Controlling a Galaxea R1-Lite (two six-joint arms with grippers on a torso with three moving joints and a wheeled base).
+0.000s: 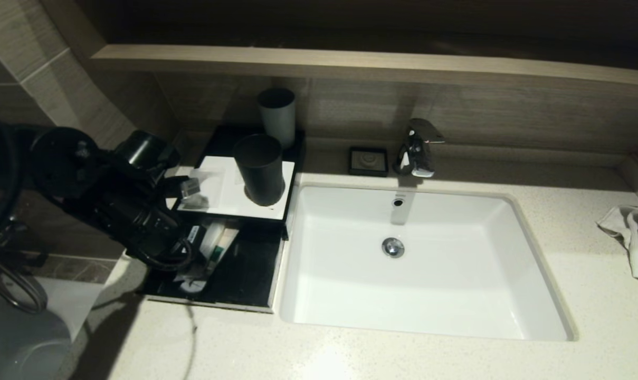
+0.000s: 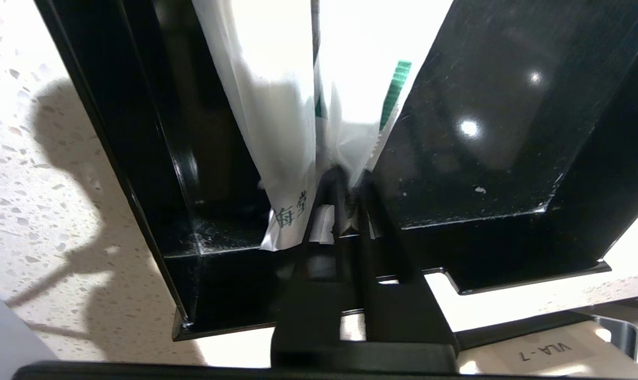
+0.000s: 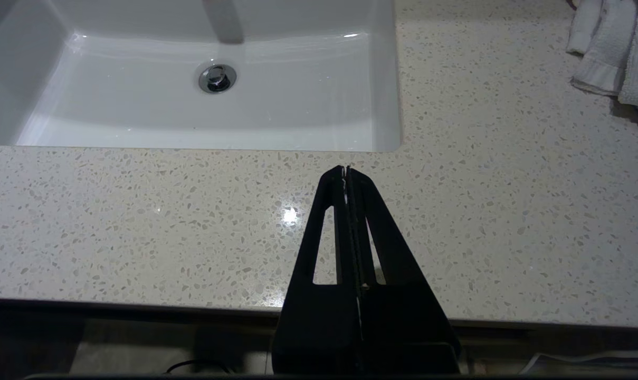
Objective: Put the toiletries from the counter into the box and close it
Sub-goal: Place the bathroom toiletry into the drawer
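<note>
Left claw [image 2: 345,177] sits low inside the box's open drawer [image 1: 245,269], at the left middle of the head view, with its tip right at the near ends of the two long packets. You cannot tell whether it is pinching a packet end or merely resting against it. The plain long packet [image 2: 266,105] and the green-labelled packet [image 2: 361,95] lie side by side along the drawer floor, touching each other. The pale patch just below the arm in the head view is the near end of the long packets. Both packets appear to be in the drawer, so I judge the loading nearly done and the closing not yet begun.

The low reach makes sense: the packets are limp and light, so they need setting flat on the floor, clear of the box's white top panel [image 1: 229,208], or the drawer could jam when you push it in. That panel carries a dark cup [image 1: 259,169], with a grey cup [image 1: 276,116] behind it, so push gently.

To the right lie the sink [image 1: 456,295], the faucet [image 1: 419,148] and a small black dish [image 1: 368,161]. A towel [image 1: 635,237] lies at the far right of the tabletop [image 1: 588,295]. Your right claw [image 3: 346,170] is parked, pressed closed and empty, over the tabletop in front of the sink.
</note>
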